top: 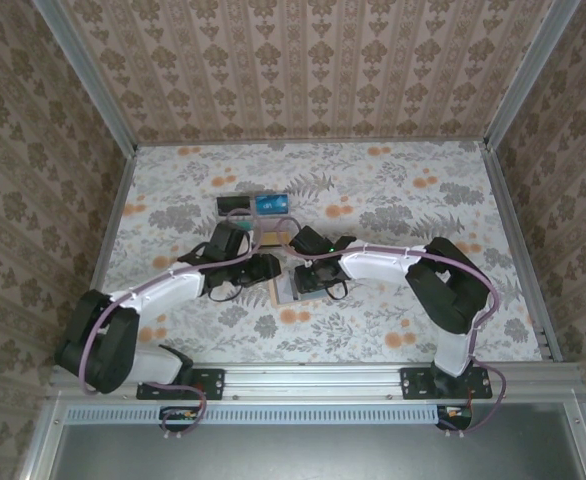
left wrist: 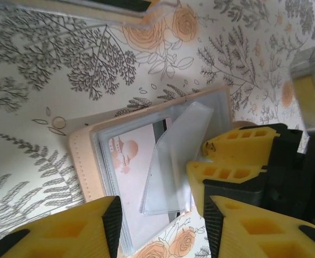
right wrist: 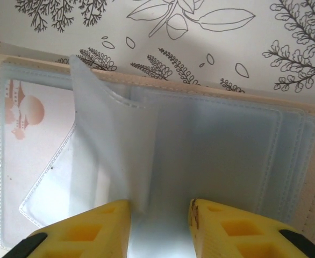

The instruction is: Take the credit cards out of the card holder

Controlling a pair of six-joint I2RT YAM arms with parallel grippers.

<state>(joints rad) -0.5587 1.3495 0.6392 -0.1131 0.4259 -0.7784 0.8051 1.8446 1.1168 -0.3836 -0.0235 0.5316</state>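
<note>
- The card holder [right wrist: 34, 177] lies open on the floral table [top: 393, 330], between both grippers.
- Right gripper [right wrist: 160, 228] is closing around a clear plastic sleeve [right wrist: 114, 150], still parted.
- Left gripper [left wrist: 163, 215] hangs parted by the holder's left edge, gripping nothing.
- Two credit cards [top: 254, 204] lie side by side, farther back.

Both arms are showing white shells on the forearm links and black housings at the joints and shoulders. Left arm [top: 163, 290]: a pale lilac cable is running along its length, looping at the elbow. Right arm [top: 413, 268]: same lilac cable, looping past the elbow down to the base. Black base plates are sitting bolted to a silver rail. Left gripper [left wrist: 163, 226]: yellow fingers with rectangular moulded pockets, black backing. Right gripper [right wrist: 158, 228]: matching yellow fingers [right wrist: 79, 234], same pockets, black edging at the corners.
</note>
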